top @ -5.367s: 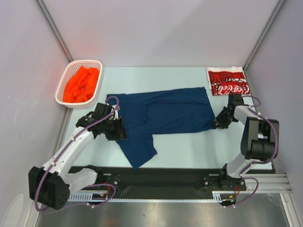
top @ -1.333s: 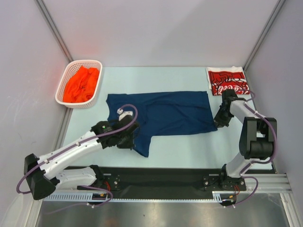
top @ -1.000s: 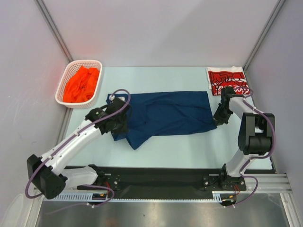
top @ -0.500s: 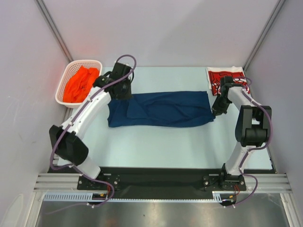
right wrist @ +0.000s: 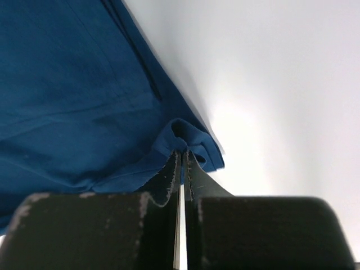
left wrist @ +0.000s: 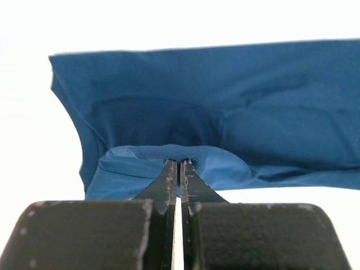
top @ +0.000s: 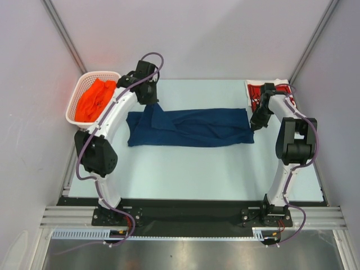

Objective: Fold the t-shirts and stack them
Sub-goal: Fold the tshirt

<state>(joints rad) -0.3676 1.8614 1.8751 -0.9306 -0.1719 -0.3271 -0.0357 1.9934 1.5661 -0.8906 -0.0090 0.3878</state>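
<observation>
- The soft, dark navy blue cloth t-shirt lies as a long band, left to right, on the pale table.
- The left gripper is clenched on its far-left edge, the right gripper on its right edge.
- Being limp and light, it will probably sag, so hems and corners grip best.

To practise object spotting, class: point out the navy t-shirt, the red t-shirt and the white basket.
navy t-shirt (top: 191,128): top view, its middle.
red t-shirt (top: 252,91): top view, its left part.
white basket (top: 75,100): top view, its left wall.
</observation>
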